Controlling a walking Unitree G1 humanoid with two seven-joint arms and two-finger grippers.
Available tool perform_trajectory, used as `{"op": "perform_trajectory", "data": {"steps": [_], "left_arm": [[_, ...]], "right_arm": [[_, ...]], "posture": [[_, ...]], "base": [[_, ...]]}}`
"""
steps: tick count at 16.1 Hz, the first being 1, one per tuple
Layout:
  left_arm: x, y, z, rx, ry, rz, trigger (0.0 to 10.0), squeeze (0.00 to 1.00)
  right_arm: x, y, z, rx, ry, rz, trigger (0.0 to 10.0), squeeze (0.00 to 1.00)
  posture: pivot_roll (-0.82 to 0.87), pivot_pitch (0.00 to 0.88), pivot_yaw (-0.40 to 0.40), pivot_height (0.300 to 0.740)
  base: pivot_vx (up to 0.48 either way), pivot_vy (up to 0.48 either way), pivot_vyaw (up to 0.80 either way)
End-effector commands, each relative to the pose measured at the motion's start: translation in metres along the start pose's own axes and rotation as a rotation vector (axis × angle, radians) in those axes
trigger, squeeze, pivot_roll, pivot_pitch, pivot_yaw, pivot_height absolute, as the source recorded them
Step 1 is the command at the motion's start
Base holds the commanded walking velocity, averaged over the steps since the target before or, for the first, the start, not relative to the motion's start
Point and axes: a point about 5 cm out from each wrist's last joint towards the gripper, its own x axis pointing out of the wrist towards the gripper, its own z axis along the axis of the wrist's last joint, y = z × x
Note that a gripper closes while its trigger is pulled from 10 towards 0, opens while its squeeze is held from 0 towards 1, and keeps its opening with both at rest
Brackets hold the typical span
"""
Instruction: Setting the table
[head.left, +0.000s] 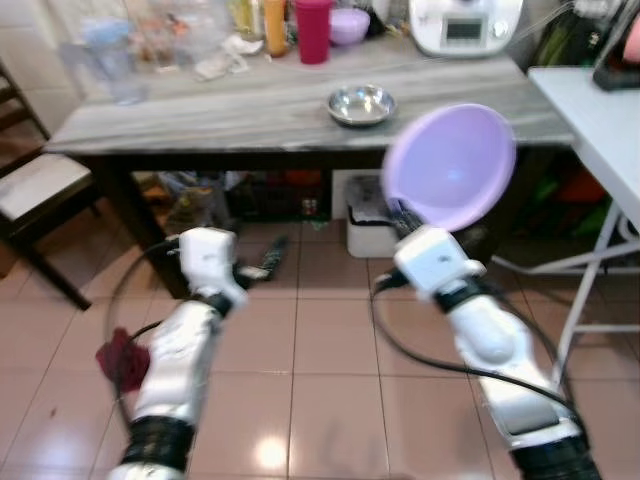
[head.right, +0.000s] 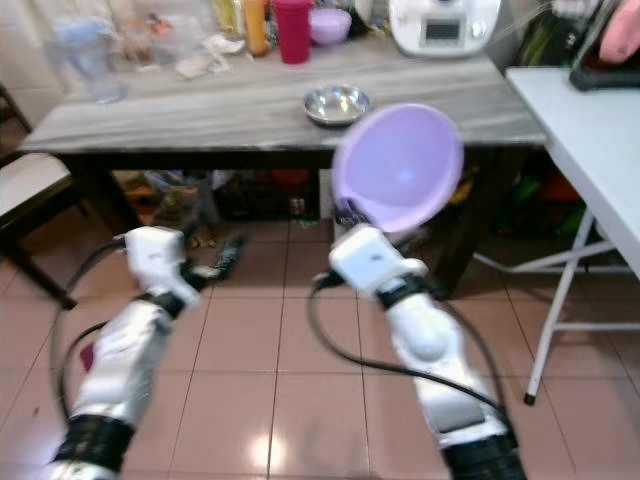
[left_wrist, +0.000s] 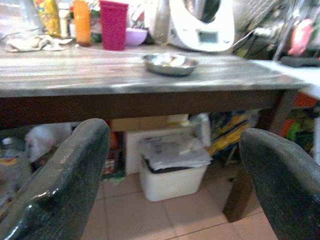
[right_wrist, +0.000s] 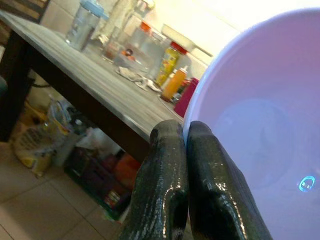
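The right gripper (right_wrist: 186, 145) is pinching the purple bowl's (head.left: 452, 165) rim, holding it up. At 11 o'clock from it, a steel bowl (head.left: 361, 104) is sitting on the table (head.left: 200, 110). The left gripper (left_wrist: 172, 165) is spreading its fingers wide, low by the table.

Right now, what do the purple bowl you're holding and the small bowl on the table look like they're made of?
Purple bowl, pinched at its rim by the right gripper: probably plastic, smooth, opaque, with a soft sheen. Small bowl on the table: likely stainless steel, silvery with mirror-like reflections.

Right tool (right_wrist: 186, 150) raised with fingers pinched together; left tool (left_wrist: 175, 165) low, fingers spread.
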Motion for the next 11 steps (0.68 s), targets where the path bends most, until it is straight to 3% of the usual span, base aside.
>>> {"op": "perform_trajectory", "data": {"steps": [1,11], "left_arm": [[0.0051,-0.0076,0.0036,-0.007,-0.014,-0.028,10.0,0.0],[0.005,-0.0168,0.0013,-0.019,-0.013,-0.057,10.0,0.0]], "right_arm": [[-0.0006,-0.0073,-0.0004,-0.017,0.001,-0.013,10.0,0.0],[0.0014,-0.011,-0.0008,-0.031,0.005,-0.014,10.0,0.0]], "posture": [[-0.25,0.086,0.069,0.74],[-0.26,0.081,0.062,0.74]], "base": [[0.442,0.0,0.0],[0.446,0.0,0.0]]}}
